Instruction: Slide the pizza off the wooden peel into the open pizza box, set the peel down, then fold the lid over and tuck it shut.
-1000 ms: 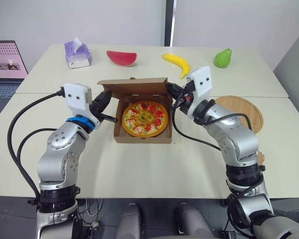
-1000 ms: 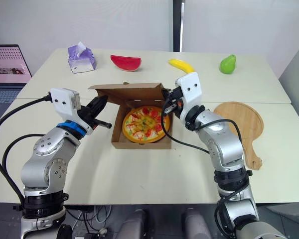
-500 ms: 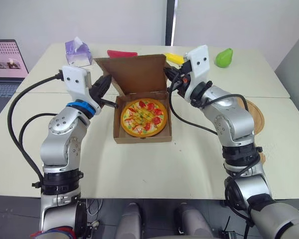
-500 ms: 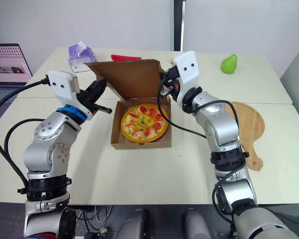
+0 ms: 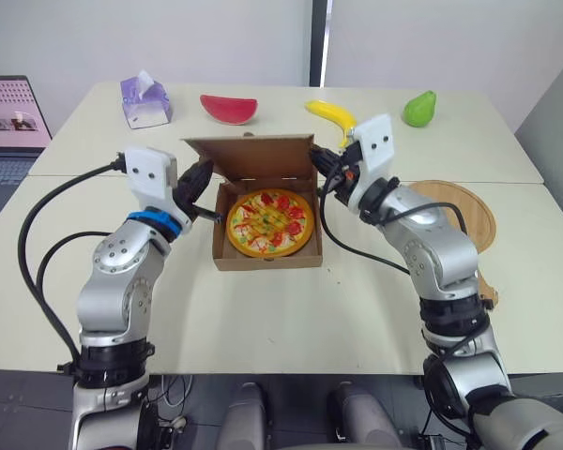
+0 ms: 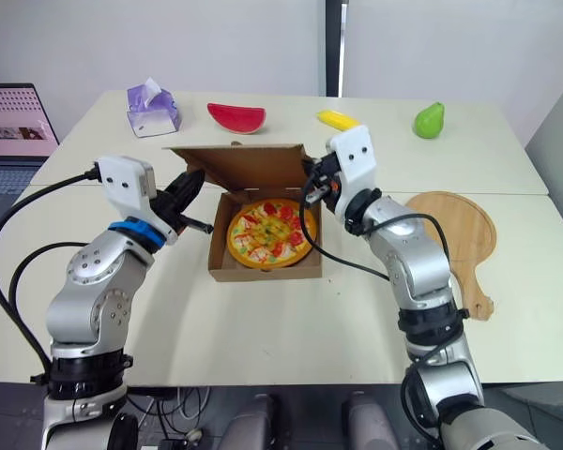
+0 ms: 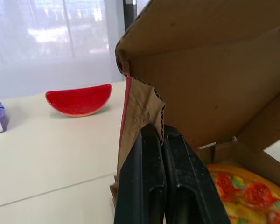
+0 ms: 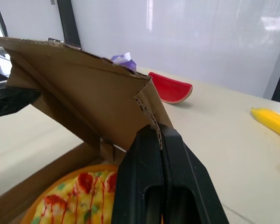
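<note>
While the bench (image 5: 263, 309) spreads across most of the frame, the pizza box (image 5: 263, 260) sits at its centre with the lid (image 5: 253, 155) half raised, tilted forward over the back wall. At centre right, apart from the box, the wooden peel (image 5: 460, 211) lies flat and bare. Inside the box lies the pizza (image 5: 270, 223). My left gripper (image 5: 205, 183) is pinching the lid's left corner flap, and my right gripper (image 5: 324, 167) is pinching its right corner, fingers pressed on the cardboard.
</note>
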{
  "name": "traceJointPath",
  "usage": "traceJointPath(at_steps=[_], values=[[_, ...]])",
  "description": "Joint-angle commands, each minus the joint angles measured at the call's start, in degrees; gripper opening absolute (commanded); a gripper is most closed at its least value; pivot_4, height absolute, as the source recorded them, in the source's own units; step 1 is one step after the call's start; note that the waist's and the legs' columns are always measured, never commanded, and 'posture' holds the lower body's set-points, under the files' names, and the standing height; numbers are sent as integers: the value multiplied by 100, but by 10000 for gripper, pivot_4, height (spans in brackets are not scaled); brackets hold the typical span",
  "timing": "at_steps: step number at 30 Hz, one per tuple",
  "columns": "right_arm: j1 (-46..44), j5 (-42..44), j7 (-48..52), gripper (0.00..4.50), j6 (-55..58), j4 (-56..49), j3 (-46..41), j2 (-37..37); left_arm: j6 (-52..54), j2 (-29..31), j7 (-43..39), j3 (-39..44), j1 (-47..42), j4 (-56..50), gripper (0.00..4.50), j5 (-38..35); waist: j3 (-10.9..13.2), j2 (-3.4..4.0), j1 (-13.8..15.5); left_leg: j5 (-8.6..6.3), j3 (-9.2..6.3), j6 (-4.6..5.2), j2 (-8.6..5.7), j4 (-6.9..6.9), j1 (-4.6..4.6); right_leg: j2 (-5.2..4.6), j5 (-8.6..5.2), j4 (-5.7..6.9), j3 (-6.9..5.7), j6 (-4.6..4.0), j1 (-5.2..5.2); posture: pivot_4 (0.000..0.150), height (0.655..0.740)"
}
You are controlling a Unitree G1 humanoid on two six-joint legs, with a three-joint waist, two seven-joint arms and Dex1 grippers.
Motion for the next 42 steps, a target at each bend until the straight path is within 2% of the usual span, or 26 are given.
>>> traceJointPath(at_steps=[1, 6, 13, 24, 32, 42], values=[[286, 275, 151, 179, 280, -701, 143, -56, 49, -22, 28, 25, 296, -567, 0, -113, 0, 0, 1, 0, -2, 0, 0, -1, 0, 0, 0, 0, -2, 0, 0, 1500, 7400], [573, 397, 147, 179, 467, -977, 169, -84, -52, -169, 260, 67, 529, -741, 0, -11, 0, 0, 5, 0, -3, 0, -2, 1, 0, 0, 0, 0, -2, 0, 3, 1500, 7400], [579, 435, -60, 179, 331, -807, 151, 336, -547, -307, 745, 61, 911, -872, 0, 544, 0, -1, -15, 0, -3, 1, 2, -2, 2, 3, 0, 0, -1, 0, 1, 1500, 7400], [318, 329, -81, 179, 181, -540, 78, 285, -435, -65, 1005, 204, 842, -984, 0, 895, -1, -1, -5, 0, -3, 1, -1, -1, 2, 3, 0, 1, -3, 0, 2, 1500, 7400], [-22, 421, -224, 179, 472, -389, 10, 343, -260, -77, 1020, 297, 1116, -1132, 0, 862, -1, -1, 0, 0, -3, 0, -1, -1, 2, 2, 0, 0, -2, 0, 2, 1500, 7400], [103, 607, -524, 179, 1179, -663, -45, 443, -266, -64, 898, 292, 1102, -994, 0, 750, -1, -1, -4, 0, -3, 1, 0, -1, 2, 2, 0, 1, -3, 0, 2, 1500, 7400]])
